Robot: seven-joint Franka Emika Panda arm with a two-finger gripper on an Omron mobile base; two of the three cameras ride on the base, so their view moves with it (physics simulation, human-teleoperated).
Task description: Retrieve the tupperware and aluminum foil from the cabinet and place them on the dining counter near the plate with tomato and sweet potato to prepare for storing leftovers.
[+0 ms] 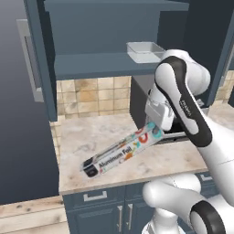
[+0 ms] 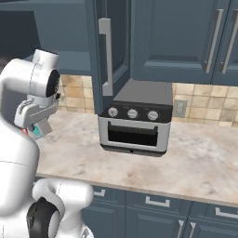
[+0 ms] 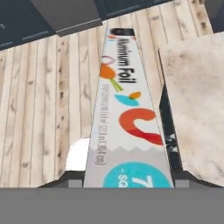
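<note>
One long white foil box (image 1: 121, 154) is clamped in the claw (image 1: 157, 130), which grips it at its teal end. In the left base view the box slants down from the claw toward 8 o'clock, and its black end hangs in the air over the floor, in front of the marbled tabletop (image 1: 87, 137). In the hand view the foil box (image 3: 124, 118) runs straight away from the claw (image 3: 127, 183) toward 12 o'clock, with a dark finger (image 3: 168, 144) pressed along its right side. Past the box in that view lie a pale wood floor (image 3: 43, 109) and a corner of the stone tabletop (image 3: 197, 96) at 3 o'clock. One see-through plastic tub (image 1: 144, 51) sits on the shelf (image 1: 100, 64) inside the open blue wall cabinet (image 1: 109, 18), up at 12 o'clock from the claw and well apart from it. The cabinet door (image 1: 34, 59) stands open at 9 o'clock in the left base view, with its long grey handle showing. In the right base view the claw (image 2: 37, 125) sits at 9 o'clock with a bit of the teal box end (image 2: 35, 132) peeking out below it. A small grey oven (image 2: 135, 121) with three round knobs stands on the tabletop near the middle of that view, under the blue cabinets. Tan wall tiles (image 2: 204, 104) run behind it.
</note>
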